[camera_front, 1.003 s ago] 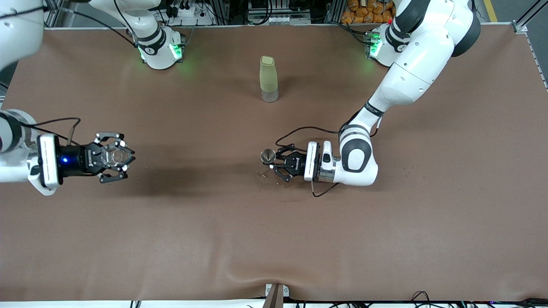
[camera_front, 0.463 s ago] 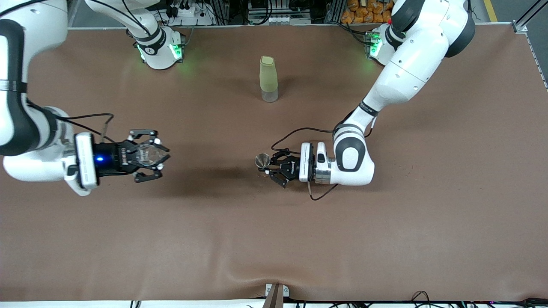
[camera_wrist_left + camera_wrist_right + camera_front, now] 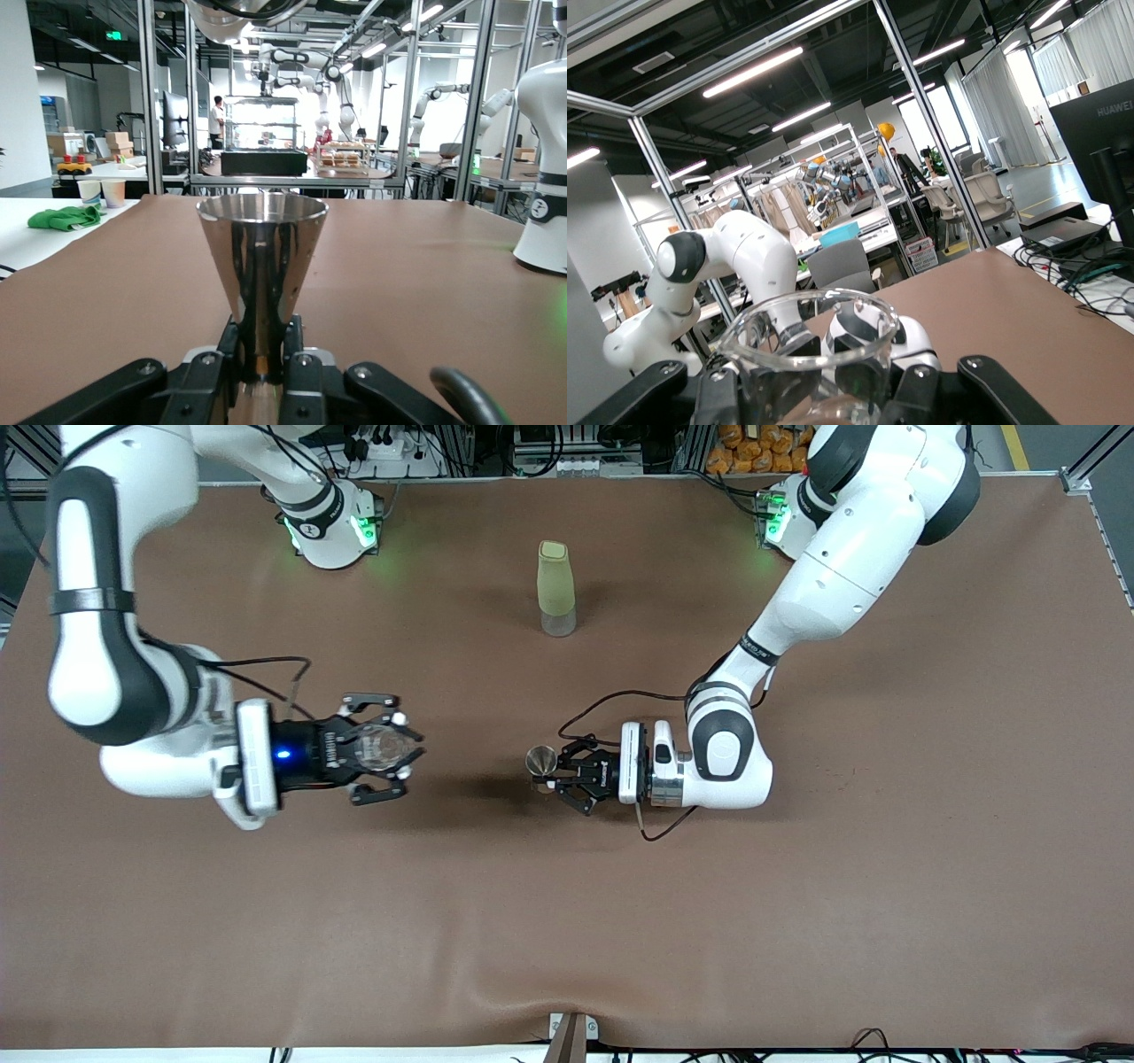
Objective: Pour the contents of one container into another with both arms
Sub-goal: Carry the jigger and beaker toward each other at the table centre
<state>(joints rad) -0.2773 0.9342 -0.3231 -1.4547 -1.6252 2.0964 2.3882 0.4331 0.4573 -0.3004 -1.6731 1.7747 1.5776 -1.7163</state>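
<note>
Both arms hover over the counter [image 3: 797, 886]: left pincer [image 3: 567, 772] clamped on a steel cone cup [image 3: 261, 266], right pincer [image 3: 376, 749] clamped on a clear glass beaker [image 3: 811, 350], well apart.

We are in a robotics lab: around our brown table [image 3: 567, 921] stand aluminium frame cells [image 3: 483, 97] holding other white robot arms [image 3: 306, 75], with ceiling strip lights [image 3: 775, 62], office chairs [image 3: 842, 266] and monitors [image 3: 1107, 133] near it.
</note>
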